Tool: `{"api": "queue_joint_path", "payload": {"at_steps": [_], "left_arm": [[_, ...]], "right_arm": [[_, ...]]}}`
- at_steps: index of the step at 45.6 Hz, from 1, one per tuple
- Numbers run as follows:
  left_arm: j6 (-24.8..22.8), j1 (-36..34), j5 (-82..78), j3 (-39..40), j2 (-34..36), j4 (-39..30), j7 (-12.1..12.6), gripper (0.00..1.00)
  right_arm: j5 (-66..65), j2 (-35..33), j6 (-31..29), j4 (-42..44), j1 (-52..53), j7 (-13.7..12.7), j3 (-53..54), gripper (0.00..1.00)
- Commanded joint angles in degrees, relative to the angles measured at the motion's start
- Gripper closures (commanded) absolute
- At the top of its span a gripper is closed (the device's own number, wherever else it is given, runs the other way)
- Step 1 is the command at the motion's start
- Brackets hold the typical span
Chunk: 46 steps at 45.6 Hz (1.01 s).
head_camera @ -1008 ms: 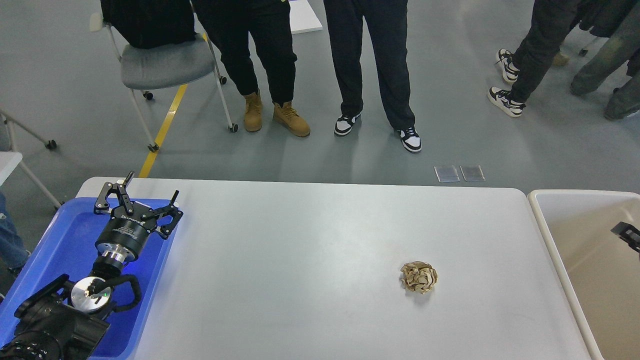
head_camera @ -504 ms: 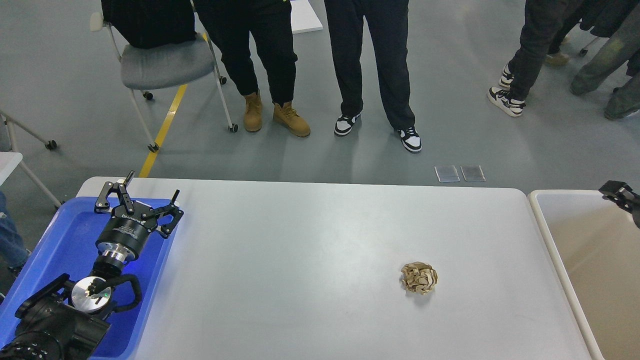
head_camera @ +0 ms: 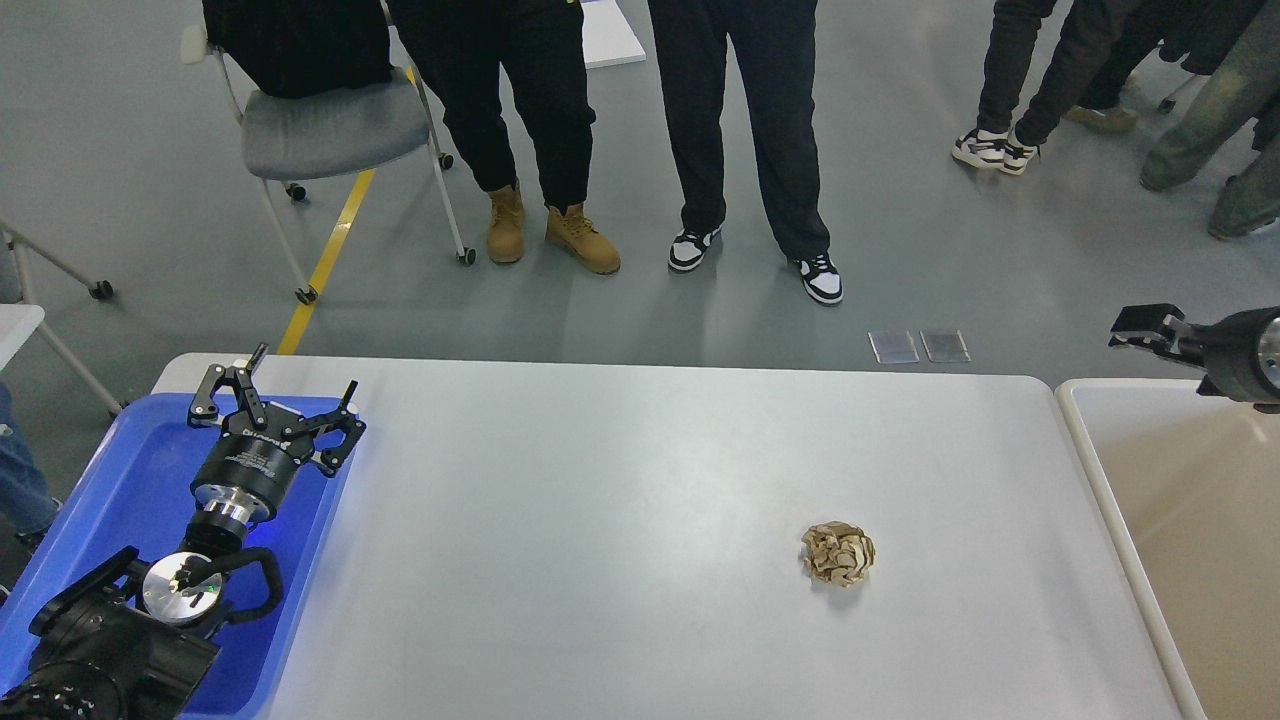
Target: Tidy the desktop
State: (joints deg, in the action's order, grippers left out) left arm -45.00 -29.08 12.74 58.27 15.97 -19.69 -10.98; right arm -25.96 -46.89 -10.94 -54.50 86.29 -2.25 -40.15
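- Tabletop (head_camera: 600, 480): light grey, rounded corners, filling the lower middle of the head view. Its far edge runs across the view just below the standing people's feet.
- Crumpled paper ball (head_camera: 838, 554): brown, resting on the tabletop right of centre, well apart from both arms.
- Blue tray (head_camera: 120, 480): set against the tabletop's left edge, near the far left corner.
- Beige bin (head_camera: 1170, 500): set just beside the tabletop's right edge.
- Left pincer (head_camera: 275, 395): fingers spread apart, holding nothing, positioned above the far end of the blue tray by the tabletop's left edge.
- Right pincer (head_camera: 1140, 328): enters from the right edge above the far rim of the beige bin, seen small and dark; its finger state cannot be told.
- Grey chair (head_camera: 330, 125): on the floor beyond the tabletop, upper left.
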Motion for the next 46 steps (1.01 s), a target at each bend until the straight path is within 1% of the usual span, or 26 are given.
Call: {"api": "queue_joint_path", "payload": {"at_steps": [1,12,17,21,24,26,38,41,46], "left_arm": [[0.0,0.0,0.0,0.0,0.0,0.0,0.1,0.0],[0.0,0.0,0.0,0.0,0.0,0.0,0.0,0.0],[0.0,0.1,0.0,0.0,0.0,0.0,0.1,0.0],[0.0,0.1,0.0,0.0,0.0,0.0,0.1,0.0],[0.0,0.1,0.0,0.0,0.0,0.0,0.0,0.0],[0.0,0.1,0.0,0.0,0.0,0.0,0.1,0.0],[0.0,0.0,-0.1,0.0,0.0,0.0,0.1,0.0],[0.0,0.0,-0.1,0.0,0.0,0.0,0.1,0.0],[0.0,0.1,-0.1,0.0,-0.1,0.0,0.1,0.0]], "right_arm": [[0.5,1.7,0.1,-10.6,12.1,0.1,-10.6,0.0],[1.0,6.1,-0.1,-18.1,20.9,0.5,-19.1,0.0],[6.1,11.2,-0.2,-23.3,25.7,0.8,-25.6,0.0],[10.6,15.2,-0.2,-26.6,28.5,1.5,-29.5,0.0],[11.5,16.7,-0.2,-28.6,29.5,2.4,-30.3,0.0],[12.1,17.1,-0.4,-29.4,29.6,2.6,-30.3,0.0],[12.2,18.7,-1.3,-33.4,33.4,2.7,-30.7,0.0],[12.2,18.9,-2.2,-33.7,34.7,2.7,-30.7,0.0],[12.2,19.8,-5.7,-34.5,38.0,2.7,-31.0,0.0]]}}
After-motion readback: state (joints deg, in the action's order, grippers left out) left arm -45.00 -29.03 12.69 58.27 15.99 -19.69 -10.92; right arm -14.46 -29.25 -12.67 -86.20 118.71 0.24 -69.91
